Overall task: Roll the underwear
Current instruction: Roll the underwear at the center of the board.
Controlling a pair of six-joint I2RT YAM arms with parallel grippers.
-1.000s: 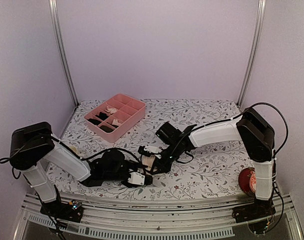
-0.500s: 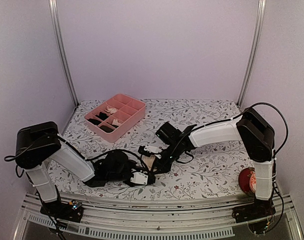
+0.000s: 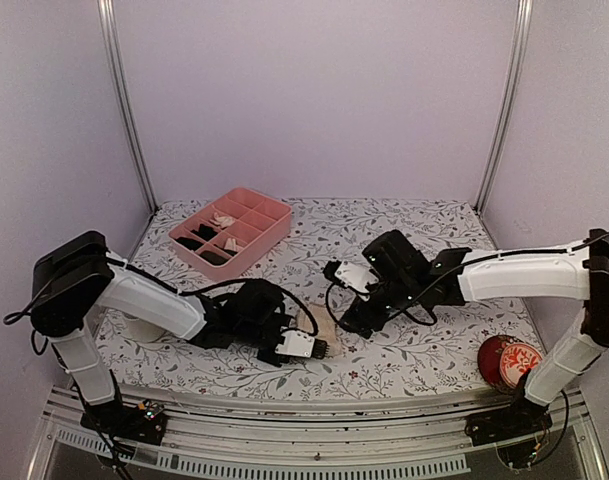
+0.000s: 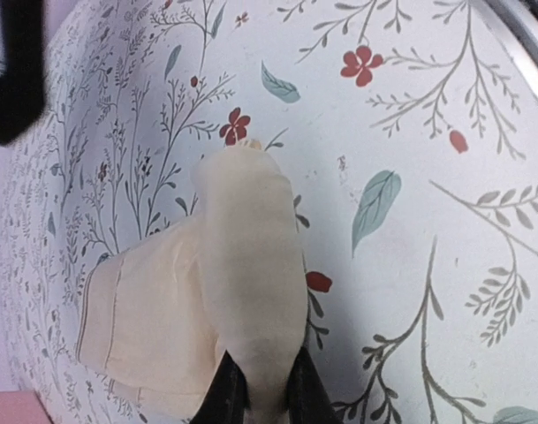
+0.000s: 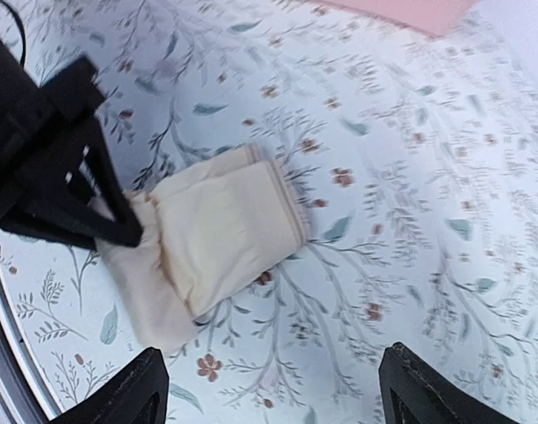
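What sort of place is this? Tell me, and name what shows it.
Likely a robot test cell, not a home: a left arm and right arm bolted at the edge of a table, plain panels and metal posts around it, a pink tray and underwear set out.

underwear (image 5: pixel 224 234): peach-beige, folded, upper layer over a wider lower one, left end pinched up in a roll, rest on floral table (image 5: pixel 419 177) | left gripper (image 5: pixel 127 231): black, at left edge of underwear, tips touching fabric | right gripper (image 5: pixel 273 393): fingers wide apart at lower frame, clear of fabric | tray (image 5: pixel 401 7): pink corner, top edge
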